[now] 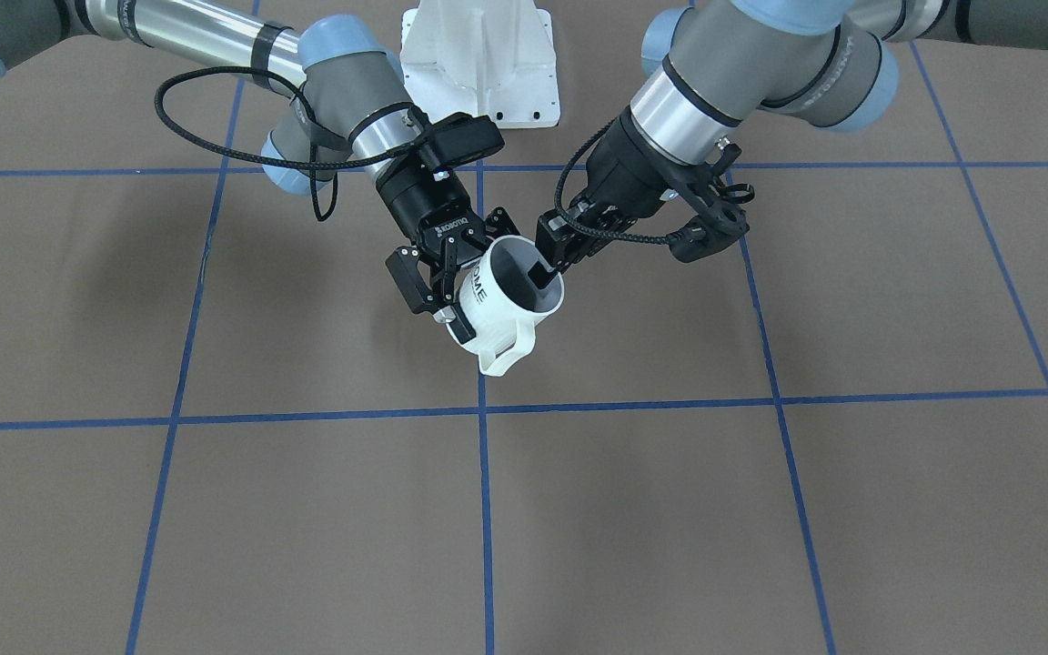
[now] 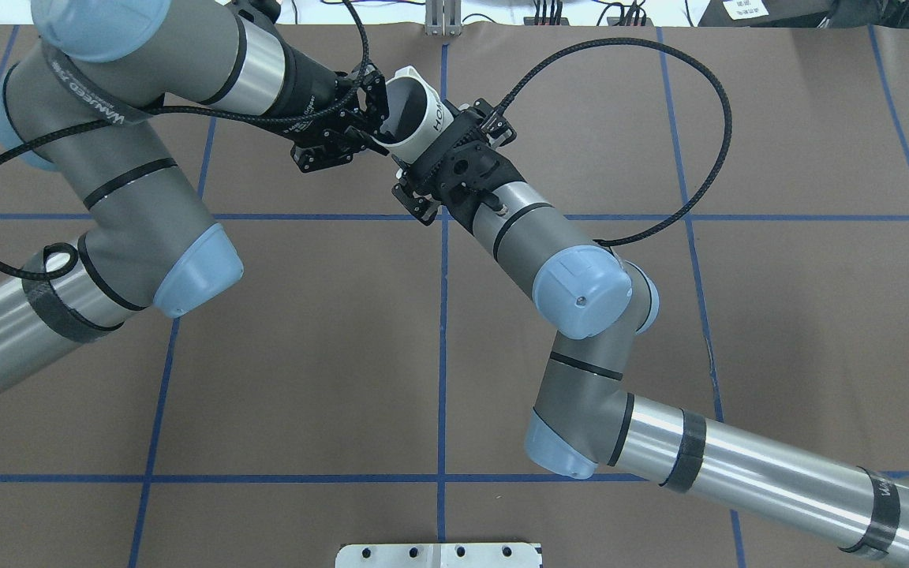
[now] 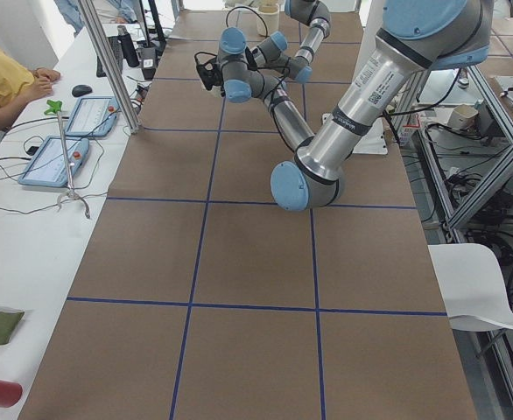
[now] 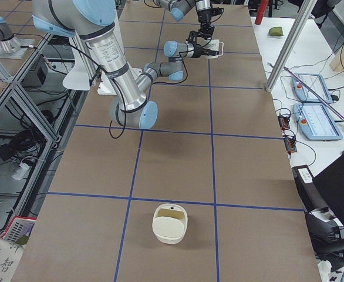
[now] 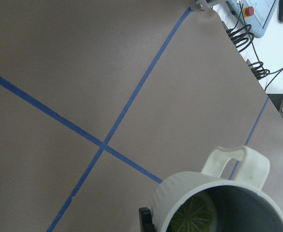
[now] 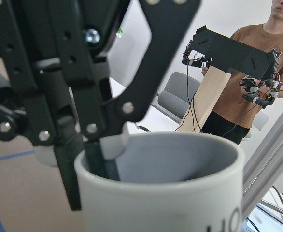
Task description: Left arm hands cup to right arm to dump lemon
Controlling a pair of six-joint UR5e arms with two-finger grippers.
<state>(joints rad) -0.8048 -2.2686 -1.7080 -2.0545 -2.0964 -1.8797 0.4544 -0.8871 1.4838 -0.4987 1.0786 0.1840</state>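
The white cup (image 1: 501,305) with "HOME" on its side hangs tilted above the table between both arms. My left gripper (image 1: 549,273) is shut on its rim, with one finger inside the grey interior and one outside. My right gripper (image 1: 474,277), marked ROBOTIQ, has its fingers (image 1: 417,284) on either side of the cup's body, close against it. I cannot tell whether they press on it. In the left wrist view a lemon slice (image 5: 195,215) lies inside the cup (image 5: 219,203), whose handle points away. The overhead view shows the cup (image 2: 415,118) between the left gripper (image 2: 375,130) and the right gripper (image 2: 435,138).
The brown table (image 1: 306,509) has a blue tape grid. A cream container (image 4: 169,222) stands on the table at the robot's right end. The white robot base (image 1: 480,64) is behind the grippers. The right arm's black cable (image 2: 707,150) loops wide. A person (image 6: 247,82) stands beyond the table.
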